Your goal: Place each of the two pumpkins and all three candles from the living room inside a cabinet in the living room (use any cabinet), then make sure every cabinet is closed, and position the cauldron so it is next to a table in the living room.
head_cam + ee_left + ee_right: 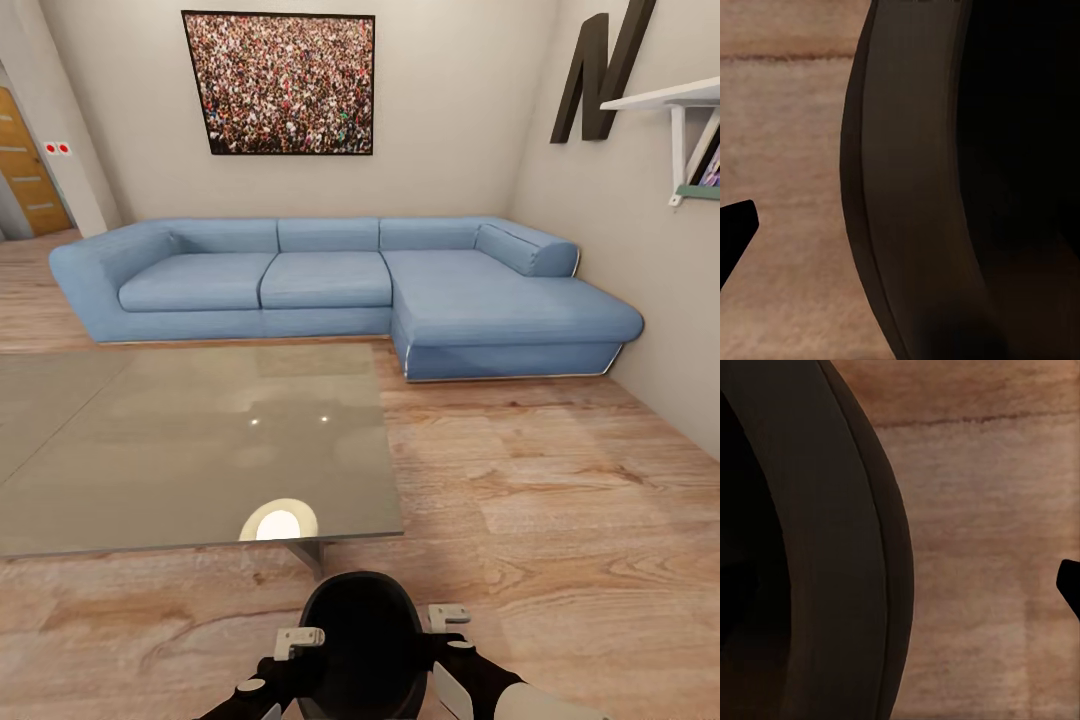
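1 cauldron (pixel 362 640) btwn 2 end effectors, left (pixel 298 640) & right (pixel 450 618), grip unclear, 1 table (pixel 150 440) near.

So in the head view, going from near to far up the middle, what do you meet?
Cauldron → coffee table → blue sofa → framed crowd picture on the wall.

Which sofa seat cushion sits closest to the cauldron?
The long chaise cushion at the blue sofa's right end: it juts forward toward the black round cauldron held between both grippers, while the two square cushions stay back against the wall.
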You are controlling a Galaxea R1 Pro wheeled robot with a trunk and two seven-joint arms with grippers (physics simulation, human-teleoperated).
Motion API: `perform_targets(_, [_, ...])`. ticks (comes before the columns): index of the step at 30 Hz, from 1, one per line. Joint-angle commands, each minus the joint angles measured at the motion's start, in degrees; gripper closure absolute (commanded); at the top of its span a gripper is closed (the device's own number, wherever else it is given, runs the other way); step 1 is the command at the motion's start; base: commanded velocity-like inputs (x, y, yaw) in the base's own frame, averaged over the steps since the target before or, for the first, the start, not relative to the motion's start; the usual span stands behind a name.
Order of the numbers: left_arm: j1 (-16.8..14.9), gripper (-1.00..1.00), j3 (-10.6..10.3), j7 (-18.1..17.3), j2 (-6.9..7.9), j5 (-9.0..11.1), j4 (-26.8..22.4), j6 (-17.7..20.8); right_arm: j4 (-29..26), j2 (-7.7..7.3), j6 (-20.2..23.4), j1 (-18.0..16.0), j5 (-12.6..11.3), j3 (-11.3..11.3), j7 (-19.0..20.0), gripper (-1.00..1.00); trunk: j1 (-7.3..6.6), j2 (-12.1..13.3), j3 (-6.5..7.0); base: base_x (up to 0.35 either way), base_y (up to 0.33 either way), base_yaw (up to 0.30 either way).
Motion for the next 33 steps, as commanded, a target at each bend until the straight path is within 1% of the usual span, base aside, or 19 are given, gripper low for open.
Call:
perform_targets(1, [0.0, -1.00, -0.5, 0.3, 0.01, 0.5, 0.0, -0.2, -0.1, -0.01, 0.3, 0.0, -0.4, 0.5, -0.3, -1.00, -0.01, 0.0, -0.05, 0.000, 0.000, 0.000])
perform_targets(6, [0.0, -1.00, -0.5, 0.3, 0.04, 0.5, 0.0, -0.2, -0.1, -0.01, 0.3, 0.0, -0.4, 0.5, -0.3, -1.00, -0.01, 0.0, -0.05, 0.000, 0.000, 0.000])
perform_targets(15, [0.0, -1.00, -0.4, 0.3, 0.02, 0.5, 0.0, -0.2, -0.1, -0.01, 0.2, 0.0, -0.4, 0.5, -0.3, -1.00, -0.28, 0.2, 1.94, 0.000, 0.000, 0.000])
perform_targets(28, [0.0, -1.00, -0.3, 0.3, 0.31, 0.5, 0.0, 0.0, -0.1, -0.01, 0.3, 0.0, -0.4, 0.5, -0.3, -1.00, -3.13, 5.4, 4.27, 0.000, 0.000, 0.000])
perform_targets(33, [0.0, -1.00, -0.2, 0.3, 1.17, 0.5, 0.0, 0.0, -0.1, -0.01, 0.2, 0.0, -0.4, 0.5, -0.3, -1.00, -4.23, 7.4, 5.17, 0.000, 0.000, 0.000])
